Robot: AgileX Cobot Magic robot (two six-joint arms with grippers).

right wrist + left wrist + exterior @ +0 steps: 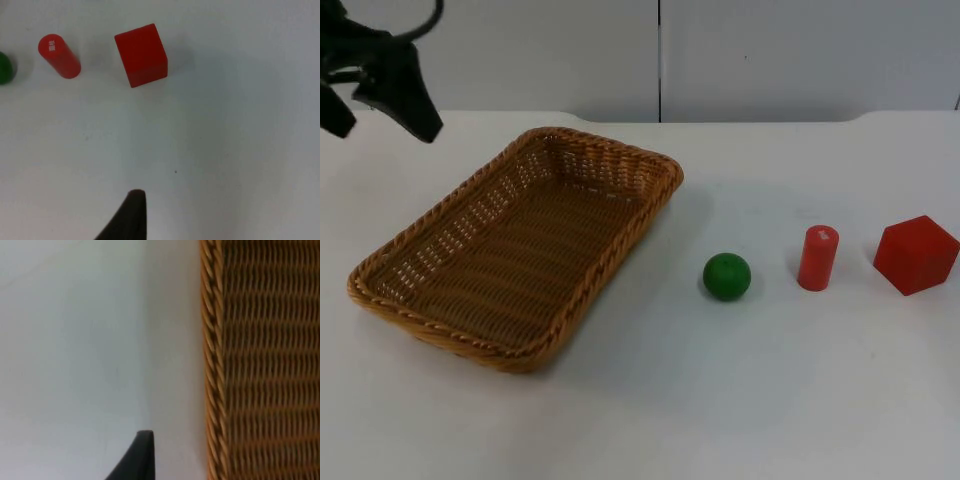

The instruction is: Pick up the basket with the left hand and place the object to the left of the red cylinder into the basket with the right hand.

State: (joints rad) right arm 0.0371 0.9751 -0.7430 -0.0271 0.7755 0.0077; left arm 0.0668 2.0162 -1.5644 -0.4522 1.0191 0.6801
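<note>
At the upper left of the top view the left hand (380,85) hangs above the surface (640,400), apart from the basket (520,250) and holding nothing; its grip is spread. Its wrist view shows the basket's woven rim (212,360) lying flat on the white surface just beside one dark fingertip (140,455), with bare surface between them. So the pick-up is not yet done: the basket rests on the surface at centre left of the top view, with nothing inside it.

Further right, the green ball (727,276) sits at centre right, just left of the red cylinder (817,257), which stands upright. That makes the ball the thing to be moved, and it is untouched. At the far right lies a red cube (916,254), near the cylinder but not touching.

The right hand's wrist view looks down on the cube (141,55), the cylinder (59,56) and an edge of the ball (4,68), all well apart from its fingertip (132,215); I cannot tell its state. Judging from this, both steps remain: lifting the basket, then carrying the ball into it.
</note>
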